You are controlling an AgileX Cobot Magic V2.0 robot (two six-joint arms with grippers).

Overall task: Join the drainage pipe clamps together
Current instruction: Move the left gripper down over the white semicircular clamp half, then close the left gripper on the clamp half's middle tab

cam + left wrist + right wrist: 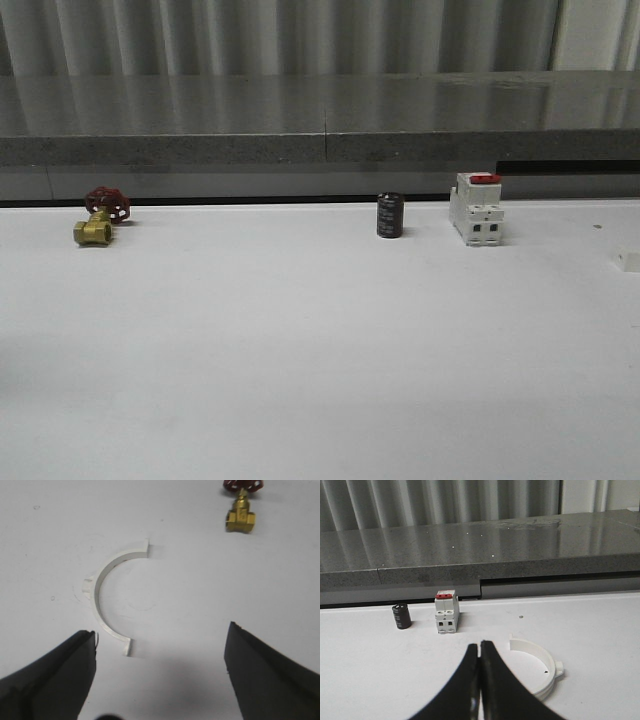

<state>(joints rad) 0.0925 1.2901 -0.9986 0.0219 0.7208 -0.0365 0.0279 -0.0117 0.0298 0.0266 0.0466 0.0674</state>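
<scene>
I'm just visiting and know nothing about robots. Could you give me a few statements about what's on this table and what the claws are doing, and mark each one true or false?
1. The left claw is open, with one white clamp half lying on the table ahead of it. True.
2. The right claw is holding the other clamp half. False: its fingers are closed together on nothing, and that half lies on the table beside them.
3. The two clamp halves are already joined into a hoop. False: each lies alone.
4. The brass valve has a red handwheel. True.
5. The breaker has a blue switch. False: the switch is red.
</scene>
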